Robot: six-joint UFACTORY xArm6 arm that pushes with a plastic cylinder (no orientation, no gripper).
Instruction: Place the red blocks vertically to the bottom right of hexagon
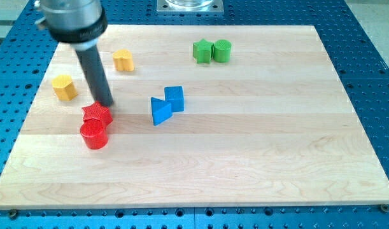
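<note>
A red star block [97,116] and a red cylinder [94,135] stand touching, one above the other, at the view's left. A yellow hexagon block [64,87] lies up and to the left of them. My tip [106,104] sits at the red star's upper right edge, touching or nearly touching it. The dark rod rises from there to the view's top left.
A yellow heart-like block [123,60] lies near the top left. A green star [202,51] and green cylinder [222,50] sit together at the top. A blue triangle [160,111] and blue cube [174,98] touch near the middle. The wooden board [277,146] ends in blue perforated table.
</note>
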